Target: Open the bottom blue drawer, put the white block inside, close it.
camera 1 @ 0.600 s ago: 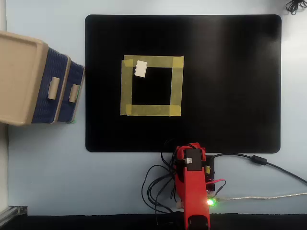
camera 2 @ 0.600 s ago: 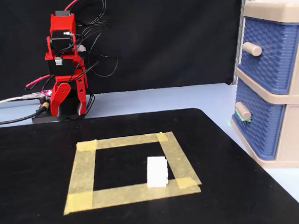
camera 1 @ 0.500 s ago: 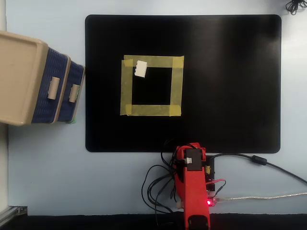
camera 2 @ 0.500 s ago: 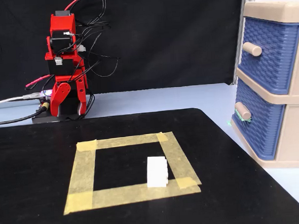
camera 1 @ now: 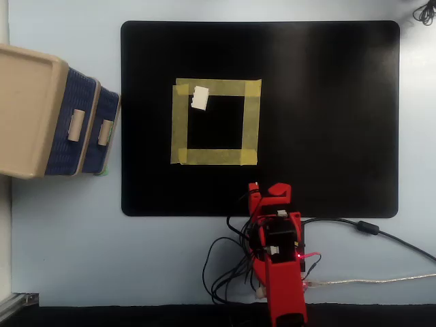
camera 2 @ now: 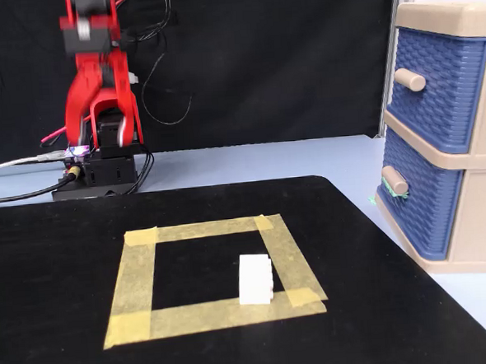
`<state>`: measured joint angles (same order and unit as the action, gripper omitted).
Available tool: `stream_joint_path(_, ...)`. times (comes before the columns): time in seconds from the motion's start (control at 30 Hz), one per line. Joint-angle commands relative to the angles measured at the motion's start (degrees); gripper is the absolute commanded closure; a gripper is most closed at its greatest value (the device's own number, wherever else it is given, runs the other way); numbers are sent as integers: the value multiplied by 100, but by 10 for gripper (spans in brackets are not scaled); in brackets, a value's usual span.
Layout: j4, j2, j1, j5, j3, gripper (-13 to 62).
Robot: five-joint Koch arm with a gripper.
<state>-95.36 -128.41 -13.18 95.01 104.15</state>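
Observation:
The bottom blue drawer (camera 1: 107,131) is the lower, farther-out drawer of the beige cabinet (camera 1: 27,109) at the left of the overhead view. It stands pushed in, and its beige handle shows in the fixed view (camera 2: 394,179). The white block (camera 1: 200,97) lies on the top left corner of a yellow tape square (camera 1: 249,122). In the fixed view the block (camera 2: 255,279) is at the square's near right. My red gripper (camera 1: 264,189) hangs folded back over the arm's base, far from block and drawer. Its jaws are not clear to me.
The upper blue drawer (camera 2: 439,83) is also pushed in. A black mat (camera 1: 327,122) covers the middle of the light blue table. Cables (camera 1: 225,269) trail around the arm's base (camera 2: 98,170) and off to the right.

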Motion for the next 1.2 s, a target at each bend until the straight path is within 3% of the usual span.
stream_joint_path(0.0,870,439,-1916,2373,-105,168)
stream_joint_path(0.1,3542,1371,-4166,5599,396,168)
stream_joint_path(0.17,5730,1424,-4456,6601,1028,168)
stream_joint_path(0.33,11804,1846,-4482,6829,3401,167)
stream_joint_path(0.5,15249,4403,-4808,6838,3480,167)
stream_joint_path(0.63,16031,6108,-4948,6864,1916,167)
stream_joint_path(0.77,16022,6979,-4931,7242,633,167)
stream_joint_path(1.17,16005,8104,-4781,7761,-1107,167)
